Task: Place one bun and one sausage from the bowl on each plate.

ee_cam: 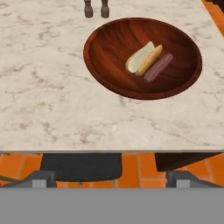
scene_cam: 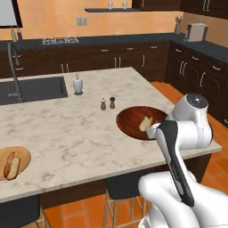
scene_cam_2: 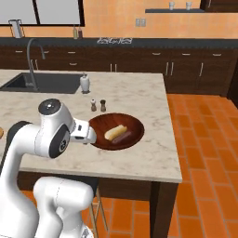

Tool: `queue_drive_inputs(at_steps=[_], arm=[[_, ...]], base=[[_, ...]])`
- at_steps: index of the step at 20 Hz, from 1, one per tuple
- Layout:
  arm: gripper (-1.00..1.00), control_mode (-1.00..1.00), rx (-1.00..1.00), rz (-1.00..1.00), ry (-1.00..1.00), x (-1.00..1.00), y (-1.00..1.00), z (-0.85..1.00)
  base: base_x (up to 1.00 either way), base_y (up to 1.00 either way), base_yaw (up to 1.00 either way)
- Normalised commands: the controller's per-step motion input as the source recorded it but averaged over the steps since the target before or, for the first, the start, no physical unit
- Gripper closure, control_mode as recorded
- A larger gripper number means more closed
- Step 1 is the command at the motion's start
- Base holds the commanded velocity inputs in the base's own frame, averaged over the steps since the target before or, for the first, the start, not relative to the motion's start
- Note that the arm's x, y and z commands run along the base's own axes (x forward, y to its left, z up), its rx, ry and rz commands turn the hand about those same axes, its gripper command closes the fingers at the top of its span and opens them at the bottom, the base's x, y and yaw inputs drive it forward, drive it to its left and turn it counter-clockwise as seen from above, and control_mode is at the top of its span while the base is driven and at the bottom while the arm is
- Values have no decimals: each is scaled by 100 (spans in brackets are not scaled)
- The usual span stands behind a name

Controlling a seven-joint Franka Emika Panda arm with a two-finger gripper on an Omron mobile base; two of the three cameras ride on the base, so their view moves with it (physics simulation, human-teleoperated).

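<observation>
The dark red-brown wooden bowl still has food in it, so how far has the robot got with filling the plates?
About halfway. The tan wooden plate at the counter's left edge already carries a bun and sausage. The dark red-brown wooden bowl holds one more bun and sausage. The gripper carries nothing, its fingers apart before the counter's edge. Left: move that pair to the second plate.

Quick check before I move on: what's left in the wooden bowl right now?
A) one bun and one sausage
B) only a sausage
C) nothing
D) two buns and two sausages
A: in the hand view the bowl holds a single bun with one dark sausage lying beside it, and the right base view shows the same pair.
</observation>
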Motion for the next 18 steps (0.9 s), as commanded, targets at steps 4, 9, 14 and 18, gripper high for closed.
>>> queue_drive_inputs(at_steps=[4, 9, 14, 18], arm=[[-100, -100, 0, -4, 10, 39, -1, 18], [-100, -100, -4, -17, 33, 99, -22, 50], [-100, -100, 2, -27, 21, 100, -54, -45], [-100, -100, 0, -16, 4, 99, -11, -63]], base=[[0, 0, 0], [0, 0, 0], [0, 0, 0], [0, 0, 0]])
